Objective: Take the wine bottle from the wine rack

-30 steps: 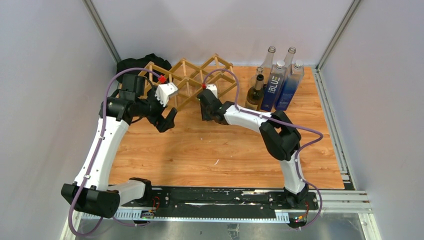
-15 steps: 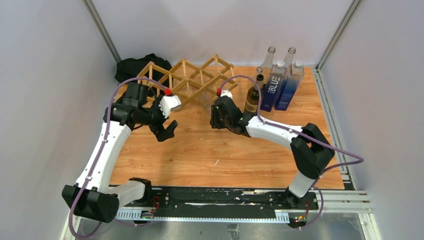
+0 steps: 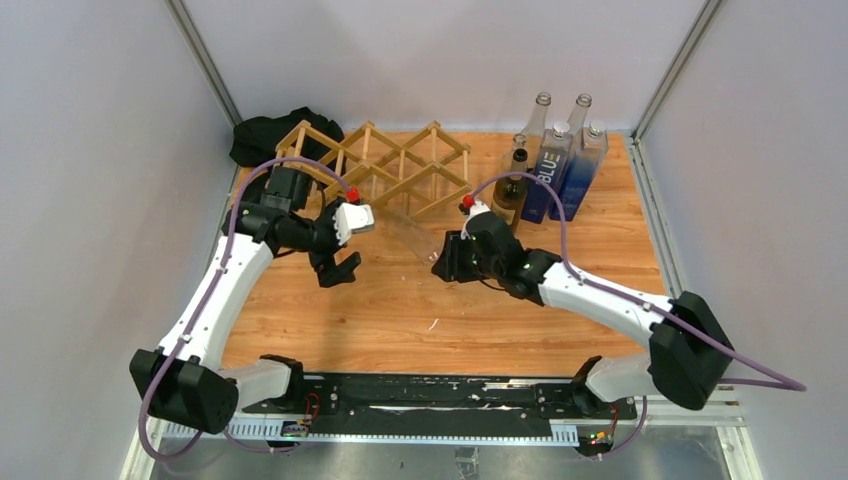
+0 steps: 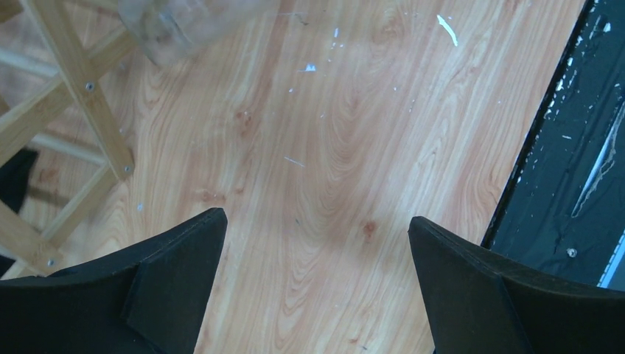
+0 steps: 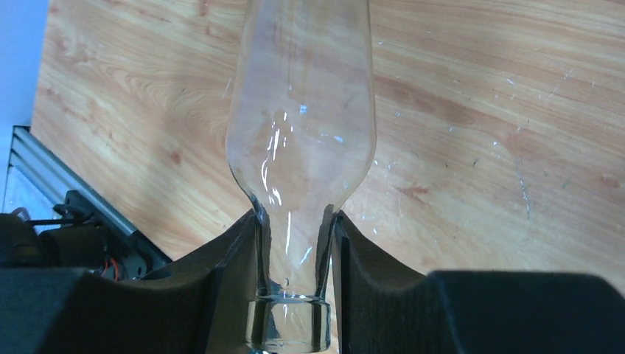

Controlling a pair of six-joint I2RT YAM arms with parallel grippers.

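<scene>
The wine rack (image 3: 385, 170) of light wooden slats stands at the back left of the table; its slats also show in the left wrist view (image 4: 81, 81). My right gripper (image 3: 447, 260) is shut on the neck of a clear glass wine bottle (image 3: 415, 235). The bottle lies outside the rack, just in front of it, above the table. In the right wrist view the fingers (image 5: 236, 258) clamp the bottle (image 5: 301, 125) below its lip. My left gripper (image 3: 340, 268) is open and empty over bare table, in front of the rack's left part. The bottle's base shows in the left wrist view (image 4: 169, 26).
Several bottles stand at the back right: blue ones (image 3: 560, 170), a dark one (image 3: 510, 192) and clear ones (image 3: 543, 110). A black cloth (image 3: 270, 130) lies behind the rack's left end. A black rail (image 3: 450, 392) runs along the near edge.
My right gripper has drawn back towards the near right with the clear bottle, which has come out of the rack. My left gripper has shifted slightly right and nearer.
</scene>
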